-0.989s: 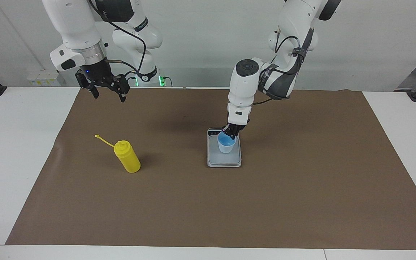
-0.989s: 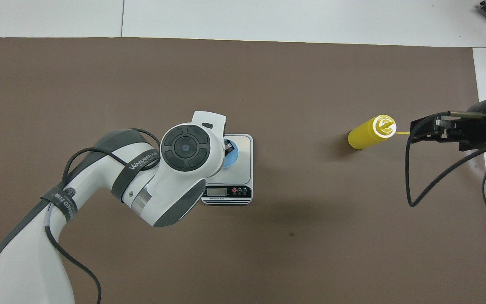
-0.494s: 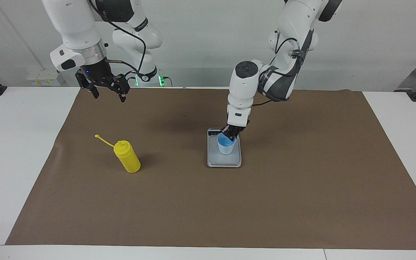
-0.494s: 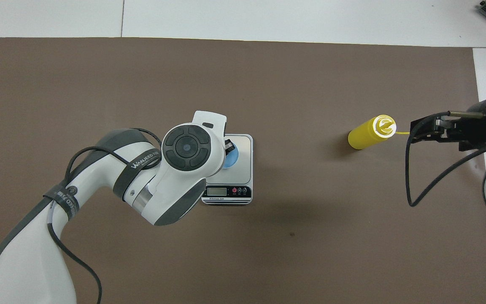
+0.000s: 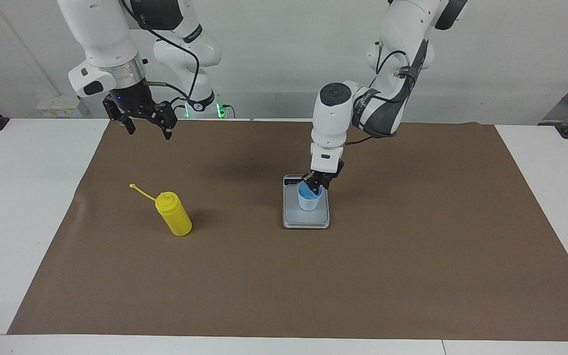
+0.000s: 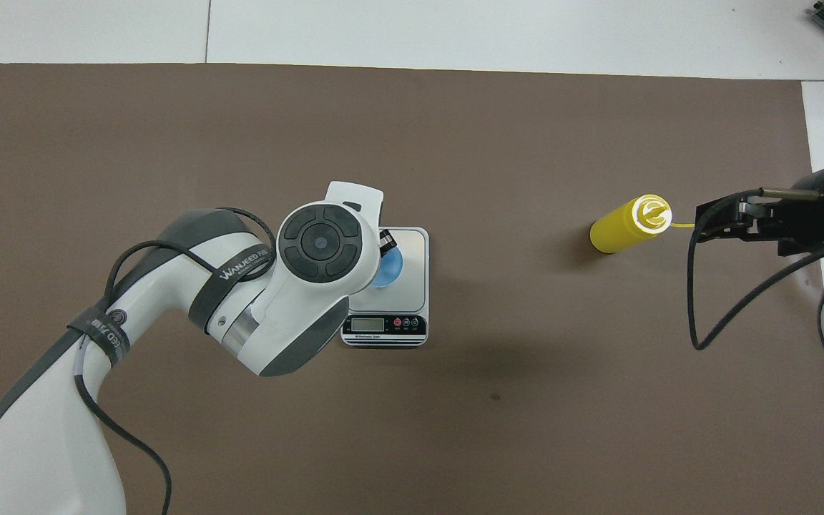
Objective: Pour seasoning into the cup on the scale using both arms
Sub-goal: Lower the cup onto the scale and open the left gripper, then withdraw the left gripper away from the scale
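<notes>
brown mat (image 5: 412,256) on white table (image 5: 22,197); right gripper (image 5: 147,127) fingers apart; left gripper (image 5: 317,186) unclear.

I see a white table (image 5: 27,207) under a wide brown mat (image 5: 412,256), a plain pale wall (image 5: 274,59) above it, and even light throughout.
</notes>
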Controlling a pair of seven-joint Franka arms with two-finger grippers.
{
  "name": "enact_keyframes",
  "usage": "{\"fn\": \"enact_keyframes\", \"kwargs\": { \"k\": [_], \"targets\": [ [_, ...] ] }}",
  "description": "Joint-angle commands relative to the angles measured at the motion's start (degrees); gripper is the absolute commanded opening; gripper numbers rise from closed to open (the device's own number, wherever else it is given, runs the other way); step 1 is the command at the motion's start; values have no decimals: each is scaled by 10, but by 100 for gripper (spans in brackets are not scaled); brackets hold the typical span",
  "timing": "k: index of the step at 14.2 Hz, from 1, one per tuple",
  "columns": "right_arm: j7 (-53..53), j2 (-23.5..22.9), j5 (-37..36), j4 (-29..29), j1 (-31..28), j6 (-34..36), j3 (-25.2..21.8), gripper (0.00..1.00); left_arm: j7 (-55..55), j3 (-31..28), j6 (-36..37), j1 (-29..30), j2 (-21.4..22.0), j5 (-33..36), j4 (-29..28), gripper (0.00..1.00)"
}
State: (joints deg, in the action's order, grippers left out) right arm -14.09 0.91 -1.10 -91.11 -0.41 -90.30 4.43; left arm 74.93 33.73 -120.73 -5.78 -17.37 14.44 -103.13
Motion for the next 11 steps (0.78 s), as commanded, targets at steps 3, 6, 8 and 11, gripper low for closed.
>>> {"fn": "enact_keyframes", "kwargs": {
  "k": [3,6,8,11],
  "targets": [
    [-2,1,7,1,-7,-1,3,100,2,2,106,-5,-36,9,122,40],
    [-2,1,7,1,-7,-1,3,100,-30,15,201,1,-34,2,180,40],
    [-3,1,7,1,-6,-1,3,100,-95,15,275,13,-31,-34,220,40],
    [-3,1,7,1,-7,-1,3,100,-165,6,344,25,-27,-42,255,40]
  ]
}}
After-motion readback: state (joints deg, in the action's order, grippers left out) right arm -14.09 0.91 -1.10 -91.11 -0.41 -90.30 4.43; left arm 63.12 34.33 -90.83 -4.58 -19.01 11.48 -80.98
